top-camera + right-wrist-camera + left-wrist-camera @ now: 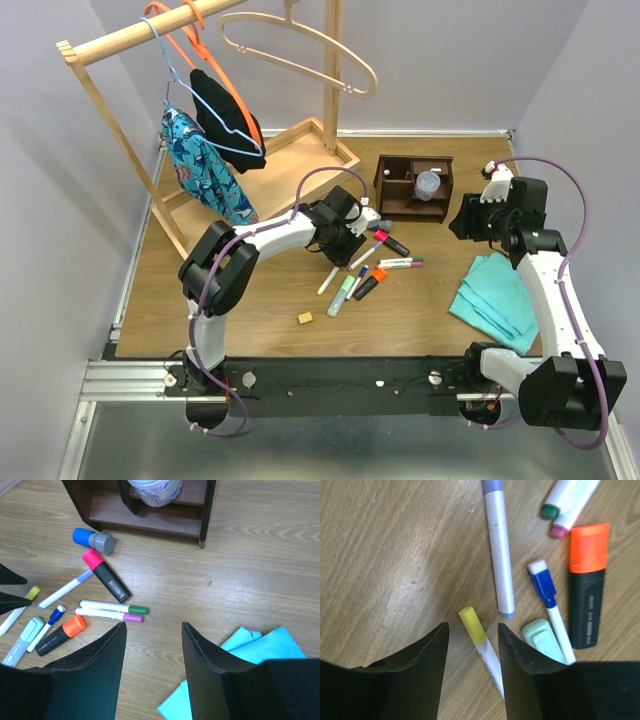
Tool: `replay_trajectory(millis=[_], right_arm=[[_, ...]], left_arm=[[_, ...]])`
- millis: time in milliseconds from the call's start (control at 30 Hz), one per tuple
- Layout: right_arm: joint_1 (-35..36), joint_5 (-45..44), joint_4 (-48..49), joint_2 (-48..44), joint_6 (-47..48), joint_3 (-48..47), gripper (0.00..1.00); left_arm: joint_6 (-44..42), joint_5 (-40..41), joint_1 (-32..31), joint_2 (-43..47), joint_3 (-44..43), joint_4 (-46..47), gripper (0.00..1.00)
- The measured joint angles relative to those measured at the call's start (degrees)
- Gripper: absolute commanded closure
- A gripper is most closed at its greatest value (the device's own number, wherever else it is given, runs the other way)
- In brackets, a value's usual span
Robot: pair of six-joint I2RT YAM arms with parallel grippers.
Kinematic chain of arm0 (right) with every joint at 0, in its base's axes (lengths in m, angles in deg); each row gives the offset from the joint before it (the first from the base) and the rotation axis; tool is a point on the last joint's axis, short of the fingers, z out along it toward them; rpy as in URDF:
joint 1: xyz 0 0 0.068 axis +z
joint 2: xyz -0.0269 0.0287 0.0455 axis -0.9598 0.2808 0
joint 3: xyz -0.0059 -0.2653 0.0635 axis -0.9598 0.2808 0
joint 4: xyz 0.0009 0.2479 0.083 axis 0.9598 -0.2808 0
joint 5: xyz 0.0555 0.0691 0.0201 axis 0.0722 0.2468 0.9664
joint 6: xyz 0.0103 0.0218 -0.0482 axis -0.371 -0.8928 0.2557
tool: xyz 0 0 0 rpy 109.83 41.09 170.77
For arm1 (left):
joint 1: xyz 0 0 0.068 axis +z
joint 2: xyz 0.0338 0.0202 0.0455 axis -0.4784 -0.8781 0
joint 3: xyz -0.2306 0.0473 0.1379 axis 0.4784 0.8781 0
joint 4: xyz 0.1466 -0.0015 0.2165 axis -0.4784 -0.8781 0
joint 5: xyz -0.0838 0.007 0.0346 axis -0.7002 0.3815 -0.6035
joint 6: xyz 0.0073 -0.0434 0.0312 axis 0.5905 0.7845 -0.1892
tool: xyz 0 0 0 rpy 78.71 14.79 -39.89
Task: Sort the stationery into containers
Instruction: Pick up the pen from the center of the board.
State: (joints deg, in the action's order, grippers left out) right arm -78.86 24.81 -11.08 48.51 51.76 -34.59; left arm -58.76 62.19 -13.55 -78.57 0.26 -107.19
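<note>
Yellow-capped marker (481, 645) flat on worktop (385, 555), near-left of desk organizer (395, 195), between left fingers (425, 665), which are spread and empty. Right fingers (100, 665) apart, empty, right of organizer. Marker likely light, stiff, slick, rolls; pinch mid-barrel.

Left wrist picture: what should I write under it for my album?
The open left gripper frames a yellow-capped pen lying on the wooden table, with an orange highlighter nearby.
</note>
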Motion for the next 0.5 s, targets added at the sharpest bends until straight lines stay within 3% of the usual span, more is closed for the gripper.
replay_trajectory(millis=[200, 300, 500], right_arm=[[-0.55, 0.17, -0.02, -0.02, -0.07, 0.42, 0.44], [-0.7, 0.22, -0.02, -0.02, -0.17, 0.57, 0.44], [-0.96, 0.24, -0.02, -0.02, -0.2, 0.66, 0.44]], left_arm=[[0.07, 2.1, 0.0, -2.36, -0.79, -1.38, 0.55], [0.31, 2.16, 0.0, -2.82, -1.38, -1.7, 0.63], [0.61, 2.12, 0.0, -4.0, -2.8, -1.97, 0.89]])
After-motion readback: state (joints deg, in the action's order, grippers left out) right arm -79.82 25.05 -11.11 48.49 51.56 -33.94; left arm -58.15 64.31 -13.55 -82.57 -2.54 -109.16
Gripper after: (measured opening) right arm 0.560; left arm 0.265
